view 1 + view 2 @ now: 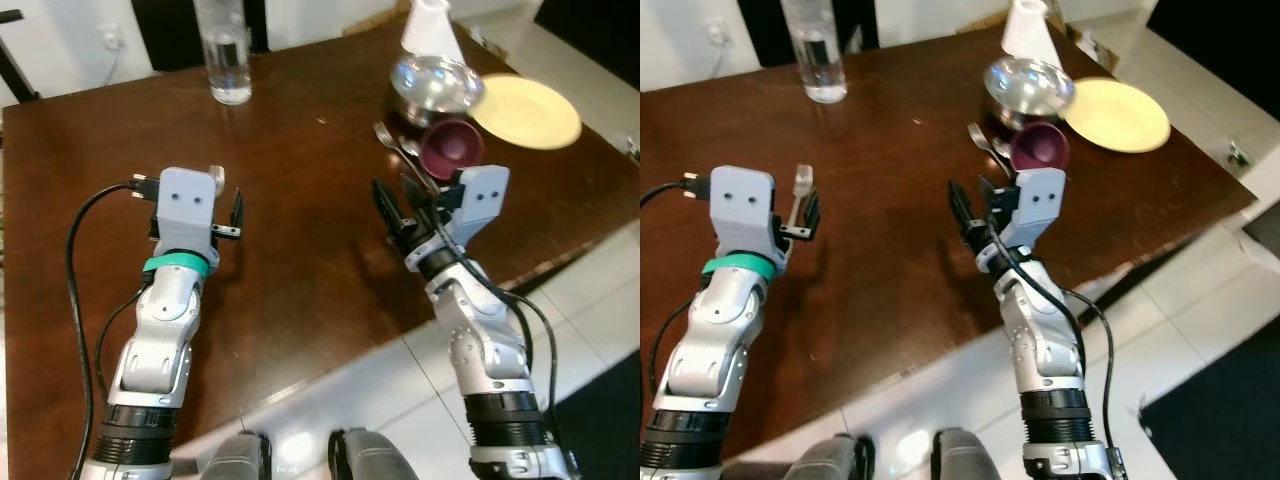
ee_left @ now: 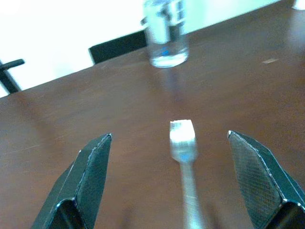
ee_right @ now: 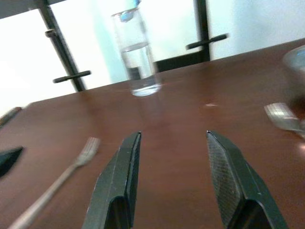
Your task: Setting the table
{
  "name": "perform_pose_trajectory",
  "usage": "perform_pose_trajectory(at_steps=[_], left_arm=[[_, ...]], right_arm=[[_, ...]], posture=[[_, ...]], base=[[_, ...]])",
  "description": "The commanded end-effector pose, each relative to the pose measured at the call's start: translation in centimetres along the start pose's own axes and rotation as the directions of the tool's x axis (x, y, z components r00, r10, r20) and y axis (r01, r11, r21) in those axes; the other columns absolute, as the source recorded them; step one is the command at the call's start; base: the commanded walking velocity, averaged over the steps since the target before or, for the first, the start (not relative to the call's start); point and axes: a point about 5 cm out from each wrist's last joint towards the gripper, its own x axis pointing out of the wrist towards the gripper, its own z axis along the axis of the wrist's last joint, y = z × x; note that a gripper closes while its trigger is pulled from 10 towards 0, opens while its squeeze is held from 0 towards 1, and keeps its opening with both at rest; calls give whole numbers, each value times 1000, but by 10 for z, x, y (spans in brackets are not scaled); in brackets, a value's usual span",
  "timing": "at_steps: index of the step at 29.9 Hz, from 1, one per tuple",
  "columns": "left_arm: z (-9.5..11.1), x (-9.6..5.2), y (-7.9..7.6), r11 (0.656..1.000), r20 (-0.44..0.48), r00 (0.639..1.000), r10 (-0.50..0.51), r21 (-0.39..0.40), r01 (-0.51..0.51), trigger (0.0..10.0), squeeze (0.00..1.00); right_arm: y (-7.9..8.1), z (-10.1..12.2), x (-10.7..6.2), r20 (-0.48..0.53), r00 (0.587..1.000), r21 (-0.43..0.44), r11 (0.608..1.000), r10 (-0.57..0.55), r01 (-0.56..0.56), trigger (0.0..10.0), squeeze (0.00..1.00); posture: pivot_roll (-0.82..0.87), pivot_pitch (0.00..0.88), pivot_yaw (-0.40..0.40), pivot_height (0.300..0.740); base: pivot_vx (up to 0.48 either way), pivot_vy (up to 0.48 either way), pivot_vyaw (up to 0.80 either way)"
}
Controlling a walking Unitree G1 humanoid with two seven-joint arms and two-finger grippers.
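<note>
No readable text, label, brand, number or sign anywhere: none on table, glass, plate, bowls or arms.

Both silver arms extend forward toward 12 o'clock. Left hand: black fingers spread wide apart, wrist ringed by a green band. Right hand: fingers parted with a clear gap, forearm angled toward 11 o'clock, cable trailing along it.
</note>
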Motion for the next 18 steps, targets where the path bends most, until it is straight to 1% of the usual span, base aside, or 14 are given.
perform_pose_trajectory(at_steps=[1, 4, 5, 6, 8, 9, 10, 11, 12, 13, 14, 15, 17, 18], left_arm=[[-6, -1, -6, 999, -37, 999, -40, 13, 40, 10000, 0], [-8, -1, -6, 998, -70, 996, -59, 28, 61, 10000, 0], [-14, -1, -5, 994, -160, 981, -107, 13, 110, 10000, 0], [-16, -2, -5, 991, -193, 973, -127, 11, 132, 10000, 0], [-17, -2, -5, 989, -212, 967, -139, 11, 145, 10000, 0], [-17, -2, -5, 989, -237, 960, -149, -18, 149, 10000, 0], [-17, -2, -5, 989, -237, 960, -149, -18, 149, 10000, 0], [-18, -3, -5, 988, -267, 951, -157, -39, 153, 10000, 0], [-18, -2, -6, 986, -301, 940, -163, -85, 144, 10000, 0], [-18, -2, -6, 986, -301, 940, -163, -85, 144, 10000, 0], [-18, -1, -8, 983, -327, 929, -174, -109, 146, 10000, 0], [-18, -1, -8, 983, -327, 929, -174, -109, 146, 10000, 0], [-20, 2, -16, 978, -346, 916, -201, -123, 168, 10000, 0], [-20, 2, -16, 978, -346, 916, -201, -123, 168, 10000, 0]], right_arm=[[-8, -1, -4, -8, 1000, -11, 1000, -26, 26, 10000, 0], [-10, 0, -5, -9, 999, -18, 999, -33, 33, 10000, 0], [-15, 1, -6, -13, 999, -38, 998, -44, 44, 10000, 0], [-17, 1, -6, -14, 999, -50, 998, -50, 49, 10000, 0], [-18, 1, -7, -14, 999, -58, 997, -53, 52, 10000, 0], [-20, 2, -7, -14, 998, -60, 997, -55, 54, 10000, 0], [-20, 2, -7, -14, 998, -60, 997, -55, 54, 10000, 0], [-22, 3, -7, -13, 998, -62, 996, -57, 56, 10000, 0], [-23, 4, -6, -11, 998, -64, 996, -58, 57, 10000, 0], [-23, 4, -6, -11, 998, -64, 996, -58, 57, 10000, 0], [-24, 4, -6, -9, 998, -65, 996, -59, 59, 10000, 0], [-24, 4, -6, -9, 998, -65, 996, -59, 59, 10000, 0], [-23, 5, -5, -7, 998, -64, 996, -57, 56, 10000, 0], [-23, 5, -5, -7, 998, -64, 996, -57, 56, 10000, 0]], posture=[[-76, 67, 37, 740], [-77, 68, 39, 740], [-73, 68, 39, 740], [-73, 68, 39, 740], [-73, 68, 39, 740], [-74, 69, 39, 740], [-74, 69, 39, 740], [-73, 69, 39, 740], [-72, 68, 38, 740], [-72, 68, 38, 740], [-72, 68, 38, 740], [-72, 68, 38, 740], [-70, 66, 37, 740], [-70, 66, 37, 740]], base=[[0, 0, 0], [0, 0, 0], [0, 0, 0], [0, 0, 0], [0, 0, 0], [0, 0, 0], [0, 0, 0], [0, 0, 0], [0, 0, 0], [0, 0, 0], [0, 0, 0], [0, 0, 0], [0, 0, 0], [0, 0, 0]])
